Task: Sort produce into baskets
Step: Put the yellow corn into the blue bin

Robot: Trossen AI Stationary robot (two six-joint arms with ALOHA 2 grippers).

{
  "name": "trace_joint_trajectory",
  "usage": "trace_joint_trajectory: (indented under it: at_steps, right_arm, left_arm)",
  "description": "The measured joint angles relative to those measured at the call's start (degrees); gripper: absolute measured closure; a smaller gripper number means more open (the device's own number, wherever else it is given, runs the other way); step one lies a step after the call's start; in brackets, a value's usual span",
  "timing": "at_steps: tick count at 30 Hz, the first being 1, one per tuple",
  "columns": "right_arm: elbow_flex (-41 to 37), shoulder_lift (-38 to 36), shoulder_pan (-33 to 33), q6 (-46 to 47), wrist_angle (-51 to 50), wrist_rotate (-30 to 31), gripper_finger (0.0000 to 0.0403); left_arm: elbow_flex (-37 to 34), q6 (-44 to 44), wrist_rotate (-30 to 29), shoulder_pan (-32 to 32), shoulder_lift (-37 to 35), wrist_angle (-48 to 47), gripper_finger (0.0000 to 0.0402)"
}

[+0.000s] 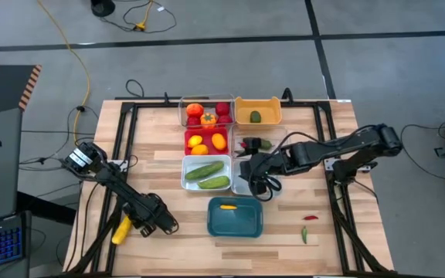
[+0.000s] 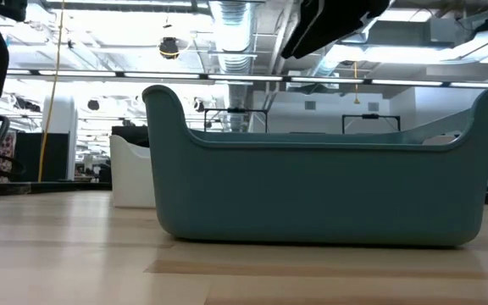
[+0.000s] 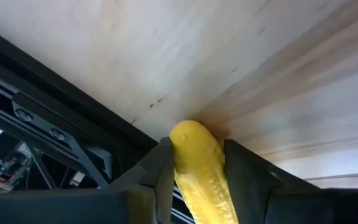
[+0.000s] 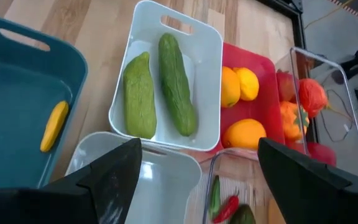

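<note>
My left gripper [image 3: 194,180] had its fingers [image 3: 160,177] pressed against both flanks of the yellow corn [image 3: 197,165], taking it across its width a little back from the rounded tip, low at the near left corner of the tabletop [image 1: 168,255]. I judged the cob a light, stiff plastic toy; its knobbly sides should give some bite, but the tapered shape could squirt out if squeezed near the end, so a hold nearer the middle seemed safer. The wood under it was smooth, pale and flat.

Farther in stood the teal basket [image 1: 236,218] with one yellow piece already inside. Beyond it my right gripper [image 4: 197,168] hovered with fingers spread wide and empty above the pale basket [image 4: 166,180], near the white basket [image 1: 205,173] with two cucumbers [image 1: 205,171]. Two chilies [image 1: 307,225] lay loose to the right. Past the tabletop were grey floor and cables.
</note>
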Motion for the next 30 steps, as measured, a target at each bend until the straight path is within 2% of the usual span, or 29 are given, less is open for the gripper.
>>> trace_joint_trajectory:
  at_steps: [3,9,20,23,26,30]
  right_arm:
    - [0.0,-1.4,0.2,2.1,-3.1,0.0,0.0055]
    - [0.0,-5.6,0.1,8.6,-11.6,0.0,0.0055]
    - [0.0,-14.3,0.1,18.4,-23.1,0.0,0.0055]
    - [0.0,-16.4,0.1,21.7,-25.8,-0.1,0.0055]
    - [0.0,-18.2,0.2,26.2,-28.7,-1.0,0.0055]
    - [0.0,-19.7,0.3,31.8,-32.2,-4.5,0.0055]
  left_arm:
    - [0.0,0.0,0.9,0.3,0.0,0.8,0.0304]
    - [3.5,2.9,0.8,1.3,0.0,1.5,0.0302]
    - [20.7,14.7,-5.2,6.5,0.0,1.0,0.0302]
    - [26.8,19.9,-9.5,8.9,0.0,1.4,0.0302]
    - [32.4,25.5,-16.3,11.4,0.0,2.0,0.0302]
    - [37.4,33.2,-26.4,14.7,0.0,9.5,0.0301]
